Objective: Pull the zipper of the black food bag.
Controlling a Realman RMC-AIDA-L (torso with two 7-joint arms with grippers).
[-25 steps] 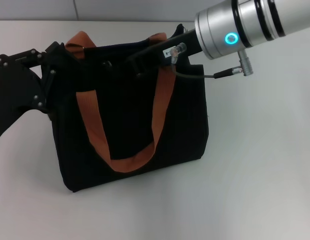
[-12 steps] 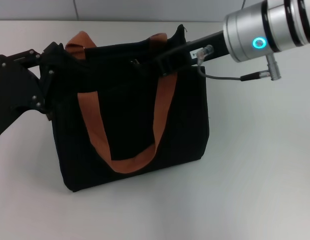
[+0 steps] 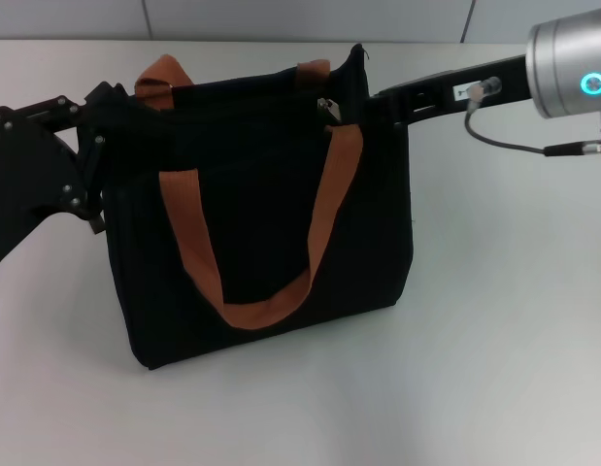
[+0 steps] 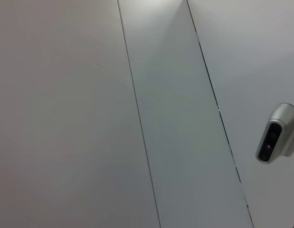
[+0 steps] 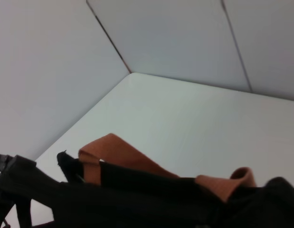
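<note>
1. Glinting near the right end of the bag's top edge, the zipper [image 3: 329, 109] is a small silver tab just above where the near handle meets the rim; it looks light, hard and slippery, best pinched flat across its faces
2. Soft and collapsible, the black food bag [image 3: 261, 223] stands upright on the table [image 3: 494, 340]; its fabric would likely sag or drag along under a pull unless the far end is held
3. Two orange-brown handles [image 3: 251, 311] loop at the front and back of the bag; they are floppy webbing, easy to snag instead of the tab
4. The right gripper [image 3: 392, 107] reaches in from the right at the bag's top right corner, close beside the tab; its fingers are clenched, though black blends into black
5. The left gripper [image 3: 111, 136] sits against the bag's upper left corner, seemingly bracing it; its finger state cannot be told
6. The right wrist view shows mostly walls and table, with the bag's top edge and handles
</note>
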